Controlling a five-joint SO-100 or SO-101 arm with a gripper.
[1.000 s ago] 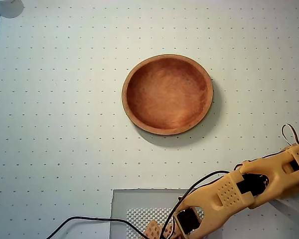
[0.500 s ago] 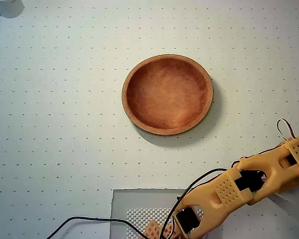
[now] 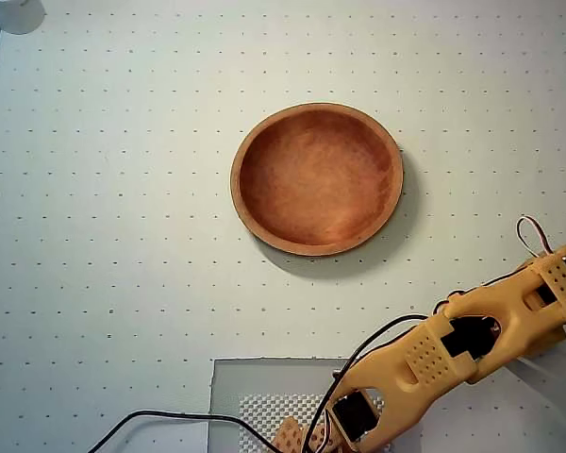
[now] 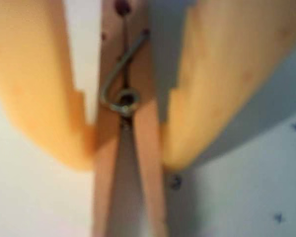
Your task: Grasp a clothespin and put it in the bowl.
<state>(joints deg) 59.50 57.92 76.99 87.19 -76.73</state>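
In the wrist view, a light-tan wooden clothespin [image 4: 149, 190] with a metal coil at its middle lies lengthwise between my two yellow fingers. My gripper [image 4: 126, 158] is shut on it, both fingertips touching its sides near the coil, just above the dotted white table. The reddish-brown wooden bowl [image 3: 316, 179] sits empty at the middle of the overhead view. There my yellow arm [image 3: 453, 349] stretches from the bottom edge to the right edge, below and right of the bowl. Gripper and clothespin lie beyond that edge.
A grey mat [image 3: 264, 387] with a meshed patch lies at the bottom edge under the arm's base. A black cable [image 3: 170, 415] runs left from it. A white object [image 3: 9, 14] sits in the top-left corner.
In the overhead view the arm's forearm has shifted a little toward the bowl, and its wrist end with the wire loop has crept up and left. The bowl has not moved.
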